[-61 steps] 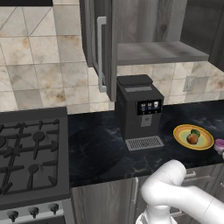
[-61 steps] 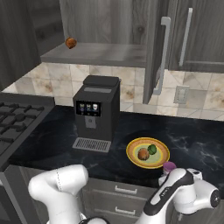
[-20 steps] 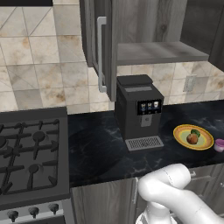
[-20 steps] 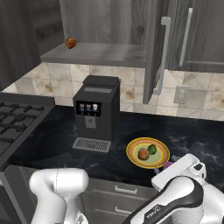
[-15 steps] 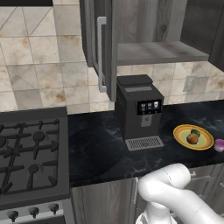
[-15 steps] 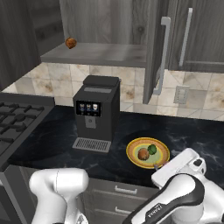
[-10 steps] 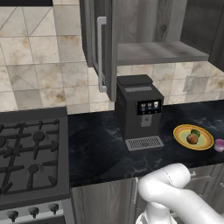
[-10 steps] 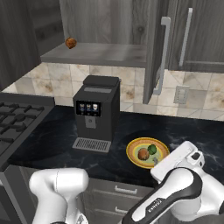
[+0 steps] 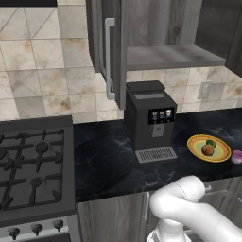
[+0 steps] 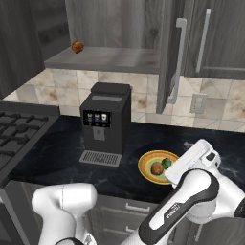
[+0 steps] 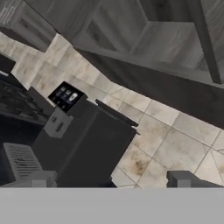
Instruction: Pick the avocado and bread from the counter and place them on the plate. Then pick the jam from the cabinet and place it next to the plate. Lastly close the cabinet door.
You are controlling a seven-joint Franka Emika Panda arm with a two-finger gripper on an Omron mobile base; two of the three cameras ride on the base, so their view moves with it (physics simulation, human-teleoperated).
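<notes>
Where marbled: black counter (image 9: 108,160), tiled wall (image 9: 42,71).

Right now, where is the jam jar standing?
The jam stands on the counter at the right edge of the left base view, just right of the plate.

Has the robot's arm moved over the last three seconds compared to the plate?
Yes. In the right base view the arm has risen from below the counter edge and now overlaps the plate's right rim.
</notes>
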